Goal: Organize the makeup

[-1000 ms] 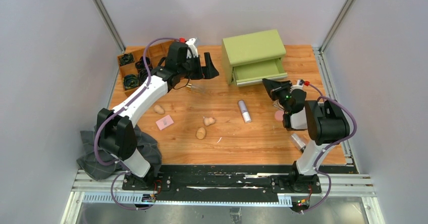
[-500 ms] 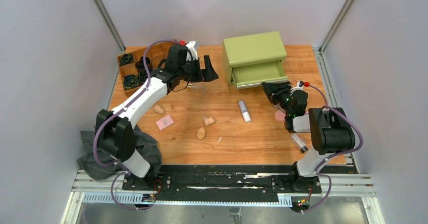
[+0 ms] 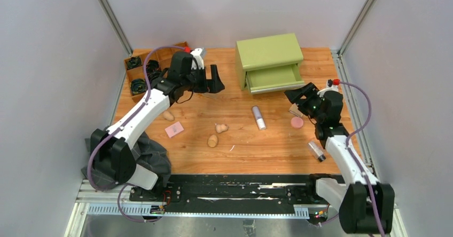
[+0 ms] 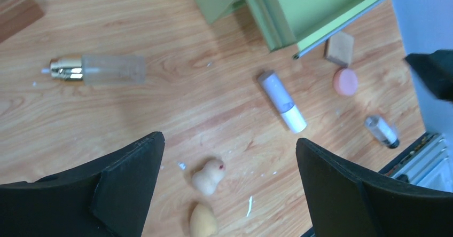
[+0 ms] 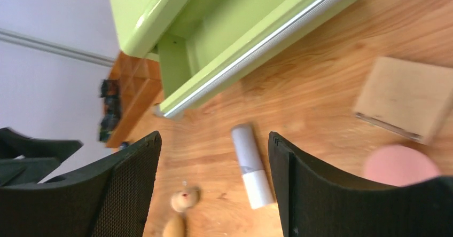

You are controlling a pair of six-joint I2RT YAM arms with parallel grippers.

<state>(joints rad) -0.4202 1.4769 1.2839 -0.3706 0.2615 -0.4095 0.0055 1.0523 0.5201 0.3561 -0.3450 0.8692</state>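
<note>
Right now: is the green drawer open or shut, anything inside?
Open: the drawer sticks out of the green cabinet. The part of its inside that shows is bare.

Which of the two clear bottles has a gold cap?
The frosted bottle lying left of the green drawers; the other bottle, near the table's right edge, has a dark cap.

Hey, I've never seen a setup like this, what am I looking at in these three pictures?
Two robot arms are bolted at the near edge of a wooden table. One picture looks down from above; the other two come from cameras on each wrist, so the black shapes are fingers. The left gripper and right gripper are open and hold nothing. Lying on the table: a silver-white tube, pink puff, tan pad, beige sponges, two clear bottles, beside a green box with its drawer open.
</note>
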